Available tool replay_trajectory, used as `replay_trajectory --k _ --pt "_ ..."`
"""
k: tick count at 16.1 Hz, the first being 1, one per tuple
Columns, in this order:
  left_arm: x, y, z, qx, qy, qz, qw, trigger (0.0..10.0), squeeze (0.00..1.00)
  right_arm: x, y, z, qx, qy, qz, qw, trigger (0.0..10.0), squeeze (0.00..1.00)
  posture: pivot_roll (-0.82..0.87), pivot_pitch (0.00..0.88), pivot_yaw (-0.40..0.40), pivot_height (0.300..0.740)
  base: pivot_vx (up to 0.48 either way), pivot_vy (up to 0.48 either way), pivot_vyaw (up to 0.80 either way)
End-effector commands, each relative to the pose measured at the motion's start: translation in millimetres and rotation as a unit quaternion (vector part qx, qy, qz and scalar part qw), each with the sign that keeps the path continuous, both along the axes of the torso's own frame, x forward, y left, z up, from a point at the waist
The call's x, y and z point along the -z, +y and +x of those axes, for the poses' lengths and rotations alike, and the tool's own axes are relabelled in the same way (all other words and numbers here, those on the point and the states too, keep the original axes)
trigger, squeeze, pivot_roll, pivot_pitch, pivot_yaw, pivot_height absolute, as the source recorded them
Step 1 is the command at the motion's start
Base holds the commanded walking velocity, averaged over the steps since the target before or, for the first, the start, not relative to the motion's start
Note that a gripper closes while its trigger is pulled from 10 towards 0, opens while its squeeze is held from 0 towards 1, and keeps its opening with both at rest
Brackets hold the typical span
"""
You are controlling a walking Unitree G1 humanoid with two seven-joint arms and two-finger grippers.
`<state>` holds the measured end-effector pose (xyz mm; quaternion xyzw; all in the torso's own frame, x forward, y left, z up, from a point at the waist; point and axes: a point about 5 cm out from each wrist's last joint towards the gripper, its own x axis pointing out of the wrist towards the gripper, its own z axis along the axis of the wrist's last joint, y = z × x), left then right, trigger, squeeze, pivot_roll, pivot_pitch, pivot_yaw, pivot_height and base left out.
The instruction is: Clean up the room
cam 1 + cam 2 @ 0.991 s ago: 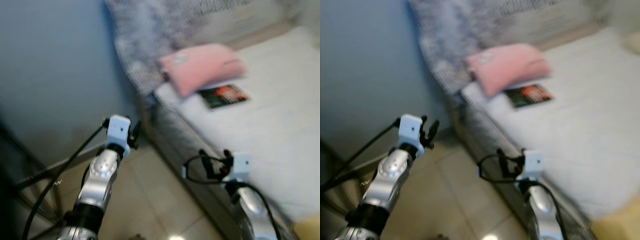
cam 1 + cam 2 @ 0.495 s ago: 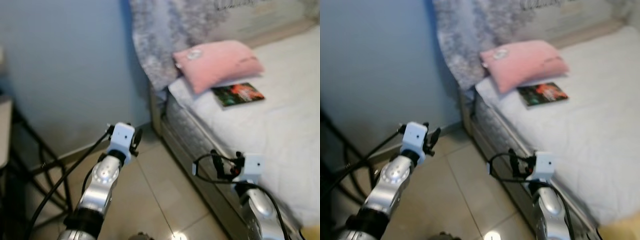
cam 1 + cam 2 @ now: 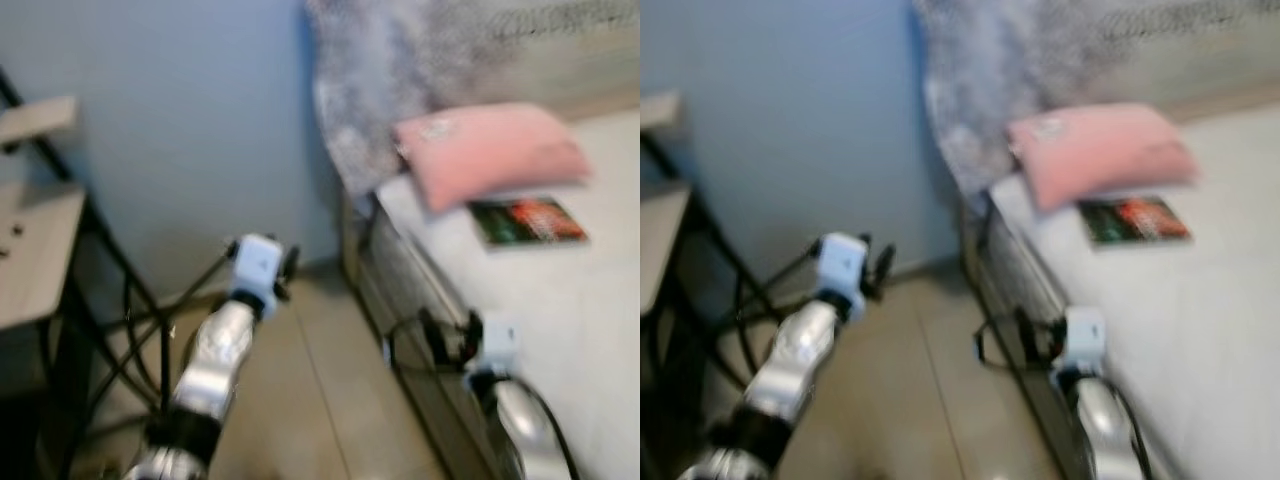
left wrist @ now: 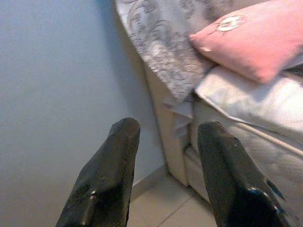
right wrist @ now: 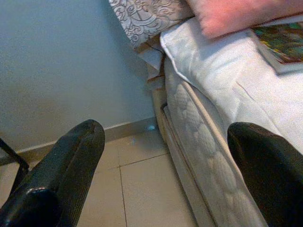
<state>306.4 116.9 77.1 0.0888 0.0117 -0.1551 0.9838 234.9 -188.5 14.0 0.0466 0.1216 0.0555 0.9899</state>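
Book with an unreadable, blurred cover lies on the white bed beside the pink pillow. My left gripper and right gripper hang open, empty, over beige tiles.

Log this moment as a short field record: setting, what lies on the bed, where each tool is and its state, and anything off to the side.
setting: bedroom corner, blue wall, tiled floor
bed: white mattress, to the robot's right
on bed: pink pillow; book lying flat just in front of it
blanket: grey patterned, draped at the head of the bed
left tool: open, empty, raised over the floor, aimed at the bed's corner
right tool: open wide, empty, beside the mattress edge
side: shelf on a black frame, to the robot's left
image: head views blurred
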Motion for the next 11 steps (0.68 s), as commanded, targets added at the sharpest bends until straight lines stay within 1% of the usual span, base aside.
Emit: replay_trajectory --k 1,2,3,4,5,7,11 --pt "-3 12.3 3.4 -0.026 -0.011 0.022 0.999 10.0 0.0 -1 12.0 5.7 -0.023 -0.005 0.0 1.0 10.0 0.0 0.02 0.0 0.068 0.74 0.0 0.0 0.54" --pt "-5 11.5 4.7 -0.02 -0.008 0.001 1.0 10.0 0.0 0 13.8 6.4 -0.023 -0.002 0.008 1.0 10.0 0.0 0.03 0.0 0.066 0.74 0.0 0.0 0.53" --pt "-9 17.2 8.4 -0.042 -0.002 -0.032 0.999 10.0 0.0 1 15.6 8.9 -0.019 0.004 0.009 1.0 10.0 0.0 0.03 0.0 0.066 0.74 0.48 0.0 0.0" --pt "-7 22.3 11.4 -0.067 0.016 -0.052 0.996 10.0 0.0 0 14.7 11.2 -0.014 0.0 0.0 1.0 10.0 0.0 0.03 0.0 0.065 0.74 0.48 0.0 0.0" --pt "-5 23.8 12.1 -0.075 0.025 -0.058 0.995 10.0 0.0 -2 13.7 12.4 -0.012 -0.004 0.002 1.0 10.0 0.0 0.03 0.0 0.066 0.74 0.48 0.0 0.0" --pt "-2 25.0 12.1 -0.084 0.036 -0.064 0.994 10.0 0.0 -3 9.8 14.6 -0.006 -0.009 0.0 1.0 10.0 0.0 0.03 0.0 0.066 0.74 0.48 0.0 0.78" --pt "-2 25.0 12.3 -0.082 0.037 -0.065 0.994 10.0 0.0 -5 9.8 15.7 -0.007 -0.014 -0.005 1.0 10.0 0.0 0.03 0.0 0.067 0.74 0.48 0.0 0.72"
